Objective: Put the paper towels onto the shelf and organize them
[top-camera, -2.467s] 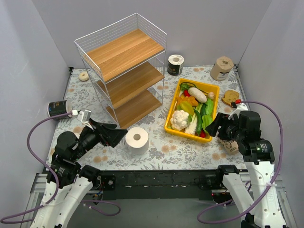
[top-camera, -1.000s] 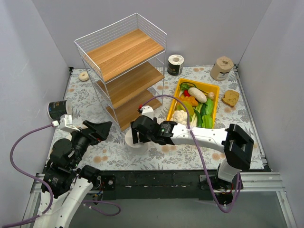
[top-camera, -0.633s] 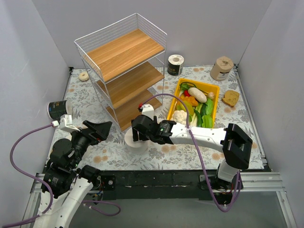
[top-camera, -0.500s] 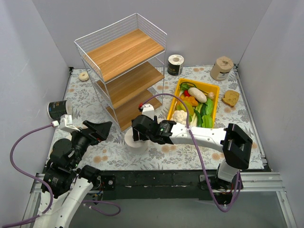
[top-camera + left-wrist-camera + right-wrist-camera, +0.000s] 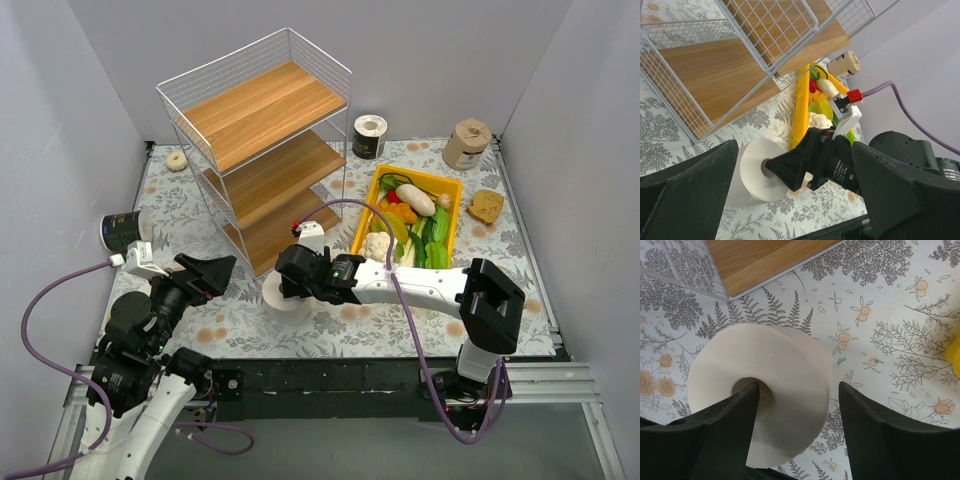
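White roll (image 5: pixel 790 367) upright, hollow core facing up

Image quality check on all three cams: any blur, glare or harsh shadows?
Top external: even diffuse light, sharp, only faint shadows under the shelf, no glare. Left wrist: left gripper fingers are dark, soft-edged blobs; shelf and white roll crisp. Right wrist: right gripper fingers likewise underexposed and slightly soft; roll and tablecloth sharp.

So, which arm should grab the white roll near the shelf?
Right. The right claw straddles the white roll, one finger at its core; the left claw sits open, apart from it.
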Robot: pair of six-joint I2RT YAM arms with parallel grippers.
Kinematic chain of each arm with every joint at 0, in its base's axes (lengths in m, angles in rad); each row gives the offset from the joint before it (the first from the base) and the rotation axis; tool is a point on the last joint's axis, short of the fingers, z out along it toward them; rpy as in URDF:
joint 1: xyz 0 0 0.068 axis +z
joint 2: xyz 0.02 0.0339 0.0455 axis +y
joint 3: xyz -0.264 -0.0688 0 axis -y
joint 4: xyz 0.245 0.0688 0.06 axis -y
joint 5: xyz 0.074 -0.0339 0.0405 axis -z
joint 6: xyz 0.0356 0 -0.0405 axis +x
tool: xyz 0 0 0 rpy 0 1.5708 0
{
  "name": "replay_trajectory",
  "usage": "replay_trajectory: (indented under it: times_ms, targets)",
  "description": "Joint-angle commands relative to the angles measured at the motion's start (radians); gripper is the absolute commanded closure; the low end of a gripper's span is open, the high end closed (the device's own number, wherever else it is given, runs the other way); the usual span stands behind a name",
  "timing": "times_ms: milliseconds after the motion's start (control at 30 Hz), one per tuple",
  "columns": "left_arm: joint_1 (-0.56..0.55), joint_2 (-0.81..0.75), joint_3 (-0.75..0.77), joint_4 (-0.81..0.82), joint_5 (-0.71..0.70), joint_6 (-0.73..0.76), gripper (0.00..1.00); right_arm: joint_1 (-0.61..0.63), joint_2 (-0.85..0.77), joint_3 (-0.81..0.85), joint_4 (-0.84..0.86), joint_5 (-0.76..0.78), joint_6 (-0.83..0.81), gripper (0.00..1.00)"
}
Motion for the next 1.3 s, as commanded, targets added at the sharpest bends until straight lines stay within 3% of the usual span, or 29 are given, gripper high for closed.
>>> replay_trajectory:
  times_ms: [0, 700, 967, 1267]
  targets:
    - [0.004, 0.003, 0.023, -0.006, 0.005, 0.003, 0.02, 0.004, 0.012, 0.036, 0.000, 0.044, 0.038, 0.29]
    - [0.004, 0.009, 0.023, -0.004, 0.013, 0.004, 0.02, 0.000, -0.008, 0.039, -0.028, 0.067, 0.059, 0.65]
    - [0.001, 0.020, 0.023, -0.002, 0.013, 0.004, 0.02, 0.000, -0.097, 0.050, -0.069, 0.071, 0.037, 0.69]
    - [0.001, 0.018, 0.026, -0.002, 0.019, 0.006, 0.02, 0.001, -0.310, 0.067, -0.076, 0.042, -0.063, 0.73]
